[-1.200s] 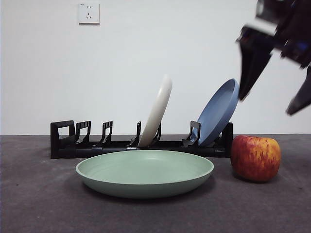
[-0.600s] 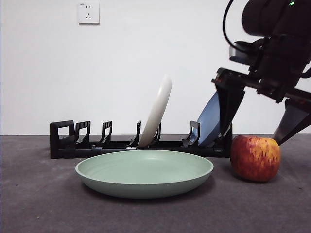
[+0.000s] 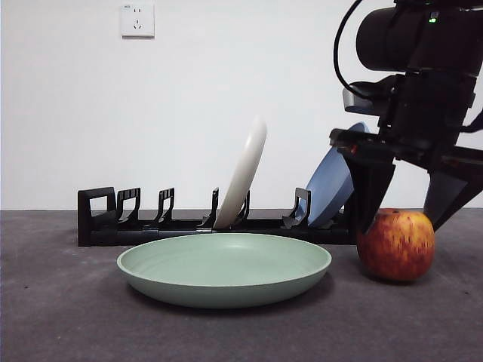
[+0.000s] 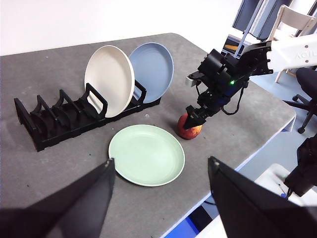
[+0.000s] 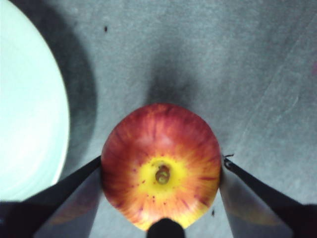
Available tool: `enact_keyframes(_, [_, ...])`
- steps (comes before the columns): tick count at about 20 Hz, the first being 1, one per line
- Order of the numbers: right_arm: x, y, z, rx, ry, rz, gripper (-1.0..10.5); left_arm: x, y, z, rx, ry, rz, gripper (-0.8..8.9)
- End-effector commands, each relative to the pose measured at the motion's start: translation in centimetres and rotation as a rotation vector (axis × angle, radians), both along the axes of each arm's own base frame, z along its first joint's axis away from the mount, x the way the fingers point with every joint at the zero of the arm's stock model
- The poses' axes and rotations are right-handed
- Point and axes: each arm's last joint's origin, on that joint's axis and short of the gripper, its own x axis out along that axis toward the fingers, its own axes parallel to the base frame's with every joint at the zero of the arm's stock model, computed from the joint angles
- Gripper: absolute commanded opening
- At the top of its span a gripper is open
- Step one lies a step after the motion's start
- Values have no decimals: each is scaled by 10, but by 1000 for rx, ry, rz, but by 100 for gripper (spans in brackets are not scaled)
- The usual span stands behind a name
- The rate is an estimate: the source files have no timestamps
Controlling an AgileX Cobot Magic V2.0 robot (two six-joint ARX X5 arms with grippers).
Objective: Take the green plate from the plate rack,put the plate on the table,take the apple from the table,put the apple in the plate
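The green plate (image 3: 224,268) lies flat on the table (image 3: 68,317), in front of the black plate rack (image 3: 98,215). The red and yellow apple (image 3: 396,245) stands on the table just right of the plate. My right gripper (image 3: 401,226) is down over the apple, closed on it, with one jaw on each side of it. The right wrist view shows the apple (image 5: 161,163) between those jaws, touching both, and the plate's edge (image 5: 25,124) beside it. My left gripper (image 4: 161,160) is open and empty, high above the table, looking down on the plate (image 4: 146,154) and the apple (image 4: 189,127).
A cream-white plate (image 3: 245,173) and a blue plate (image 3: 328,185) stand in the rack, the blue one just behind my right arm. The table's edge (image 4: 257,144) runs near the apple. A wall socket (image 3: 137,20) is on the back wall.
My right gripper has come down from the upper right and now grips the apple between its jaws. The plate and the apple have not moved.
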Motion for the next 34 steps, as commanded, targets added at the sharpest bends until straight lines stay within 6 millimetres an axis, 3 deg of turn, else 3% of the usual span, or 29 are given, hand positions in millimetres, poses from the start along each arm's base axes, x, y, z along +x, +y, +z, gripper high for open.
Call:
enact_keyframes(1, [1, 8, 28, 82, -59, 22, -15, 0, 0, -1, -4, -2, 8, 314])
enact_keyframes(4, [1, 25, 66, 228, -107, 106, -15, 0, 0, -1, -4, -2, 8, 314])
enact_keyframes(7, [-5, 54, 91, 339, -180, 205, -15, 0, 0, -1, -4, -1, 8, 314])
enact_keyframes(11, [-21, 95, 98, 358, -306, 265, -15, 0, 0, -1, -4, -1, 8, 314])
enact_keyframes(18, [-24, 129, 61, 232, -257, 287, -15, 0, 0, -1, -4, -1, 7, 314])
enact_keyframes(29, [-9, 143, -3, 79, -92, 277, -15, 0, 0, -1, -8, 6, -3, 314])
enact_keyframes(34, [-8, 143, -13, 54, -67, 279, 8, -1, -1, -1, -12, 13, -23, 314])
